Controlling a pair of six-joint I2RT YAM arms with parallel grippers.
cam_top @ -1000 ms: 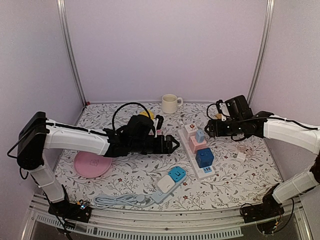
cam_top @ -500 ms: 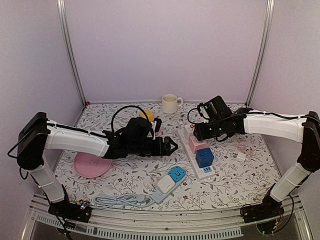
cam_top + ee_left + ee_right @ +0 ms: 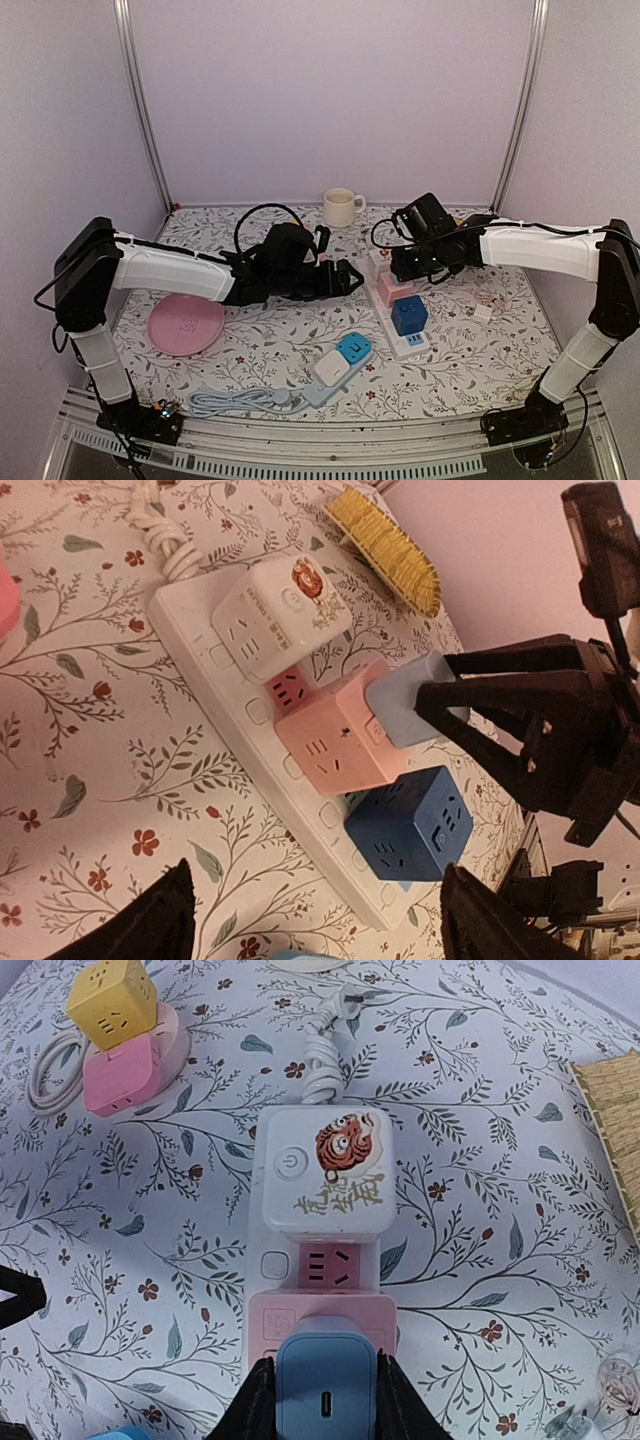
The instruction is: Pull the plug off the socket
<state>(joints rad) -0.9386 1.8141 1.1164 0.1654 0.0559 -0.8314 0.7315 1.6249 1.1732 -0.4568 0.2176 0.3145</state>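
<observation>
Clamping now: right gripper [image 3: 325, 1405] has both fingers tight on the light-blue plug [image 3: 400, 712]. The plug sits between them, seated in the pink cube [image 3: 320, 1312] on the white power strip [image 3: 200, 630]. Left gripper [image 3: 352, 278] has its jaws wide apart and holds nothing, with the strip just ahead of its fingertips.

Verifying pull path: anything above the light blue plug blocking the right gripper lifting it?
Nothing visible. The right gripper is shut on the light blue plug atop the pink adapter; the open left gripper hangs beside the power strip, not over the plug.
</observation>
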